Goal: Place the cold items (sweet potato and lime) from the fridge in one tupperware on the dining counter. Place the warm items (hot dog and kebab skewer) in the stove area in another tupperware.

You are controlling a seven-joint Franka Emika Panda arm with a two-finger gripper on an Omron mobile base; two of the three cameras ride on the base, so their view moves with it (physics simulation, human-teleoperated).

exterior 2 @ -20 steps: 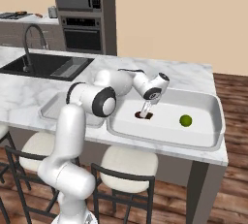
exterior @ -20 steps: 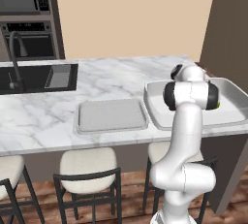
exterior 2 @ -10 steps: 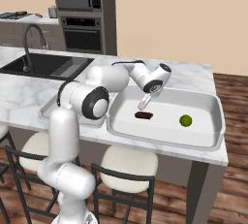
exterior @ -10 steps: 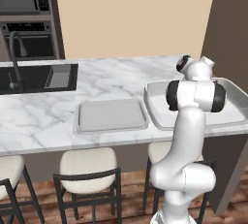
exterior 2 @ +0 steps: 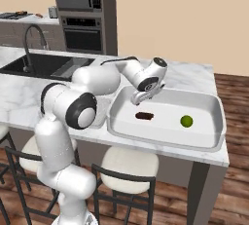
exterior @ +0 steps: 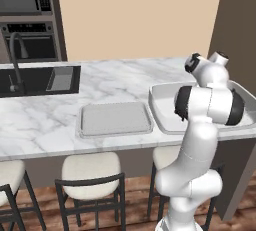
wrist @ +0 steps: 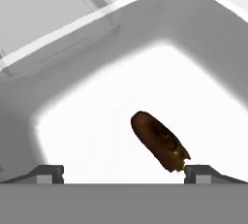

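Both cold items sit loose in the deep tupperware (exterior 2: 212,106): sweet potato (exterior 2: 144,116) looks firm, best pinched across its middle. Lime (exterior 2: 186,121) probably rolls; claw (exterior 2: 138,99) hangs open above.

White rounded arm (exterior 2: 63,136), dark joints

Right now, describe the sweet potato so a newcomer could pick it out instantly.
Find the white marble dining counter and the deep pale tupperware at its far-from-sink end. The sweet potato lies on the tray floor below the open gripper. It is the dark brown oblong lump; its only neighbour in the tray, the lime, is round and bright green.
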